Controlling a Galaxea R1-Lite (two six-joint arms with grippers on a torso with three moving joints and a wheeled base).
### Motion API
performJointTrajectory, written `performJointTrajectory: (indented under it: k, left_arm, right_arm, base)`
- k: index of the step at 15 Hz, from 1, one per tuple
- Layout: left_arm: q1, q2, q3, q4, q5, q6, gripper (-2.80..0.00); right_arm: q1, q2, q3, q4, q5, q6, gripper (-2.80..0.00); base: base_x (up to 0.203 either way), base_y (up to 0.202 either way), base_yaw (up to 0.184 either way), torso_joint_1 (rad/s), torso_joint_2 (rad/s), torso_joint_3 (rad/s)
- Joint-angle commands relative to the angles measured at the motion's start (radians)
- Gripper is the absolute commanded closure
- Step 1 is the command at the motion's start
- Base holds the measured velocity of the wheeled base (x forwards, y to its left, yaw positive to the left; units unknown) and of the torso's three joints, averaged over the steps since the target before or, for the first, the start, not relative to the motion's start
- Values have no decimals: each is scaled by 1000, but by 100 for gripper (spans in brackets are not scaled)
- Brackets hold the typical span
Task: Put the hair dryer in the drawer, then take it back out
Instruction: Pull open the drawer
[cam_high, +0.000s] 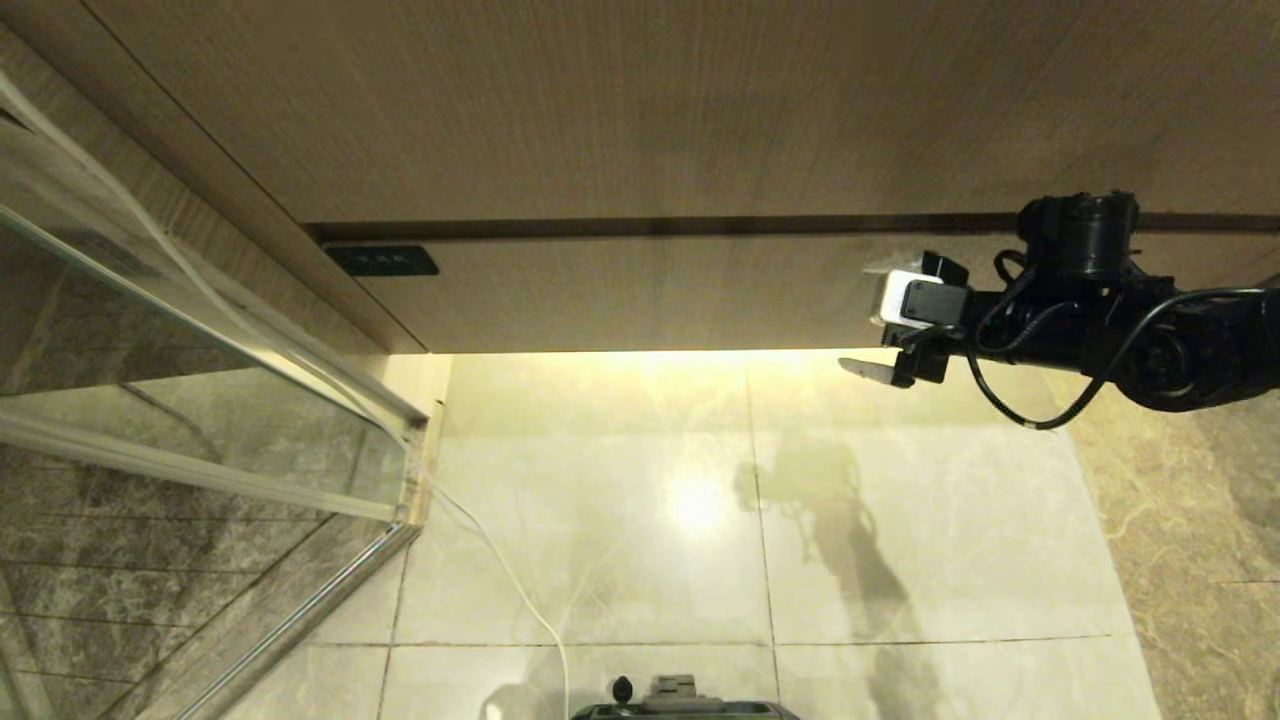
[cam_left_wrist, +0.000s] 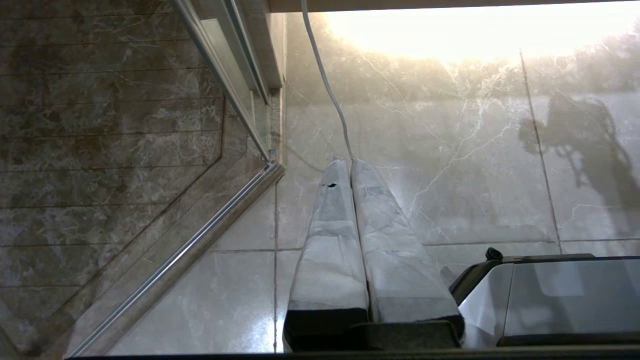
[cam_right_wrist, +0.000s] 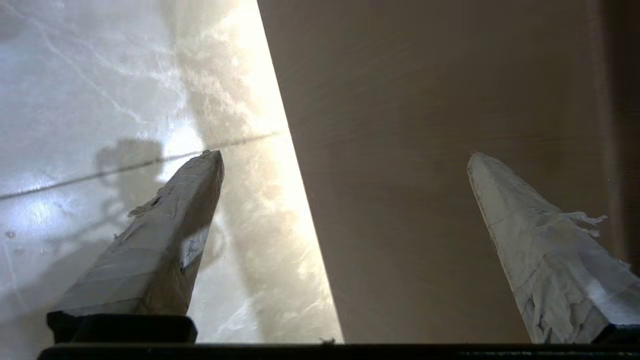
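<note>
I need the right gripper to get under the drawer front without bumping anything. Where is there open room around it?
Open room lies below the drawer front, over the pale floor tiles between the glass partition and the right gripper. Its spread fingers straddle the front's lower edge. The glass corner and white cable crowd the left.

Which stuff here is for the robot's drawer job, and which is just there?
For the job:
- wide light brown wood-grain drawer, closed
- right gripper, open, by the drawer front
- hair dryer: not in view

Just there:
- glass shower door
- white cable on the floor
- left gripper, shut, parked over the floor
</note>
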Motion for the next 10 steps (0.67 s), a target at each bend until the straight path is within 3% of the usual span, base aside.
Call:
performJointTrajectory:
  k: [1, 6, 10]
  left_arm:
    - [0, 0, 0, 0, 0, 0, 0]
    - [0, 0, 0, 0, 0, 0, 0]
    - [0, 0, 1, 0, 0, 0, 0]
  right_arm:
    - [-6, -74, 27, 3, 1, -5, -280]
    - [-3, -190, 127, 22, -1, -8, -280]
    - [2, -190, 113, 8, -1, -14, -280]
  base:
    - [0, 0, 0, 0, 0, 0]
    - [0, 0, 0, 0, 0, 0]
    - [0, 0, 0, 0, 0, 0]
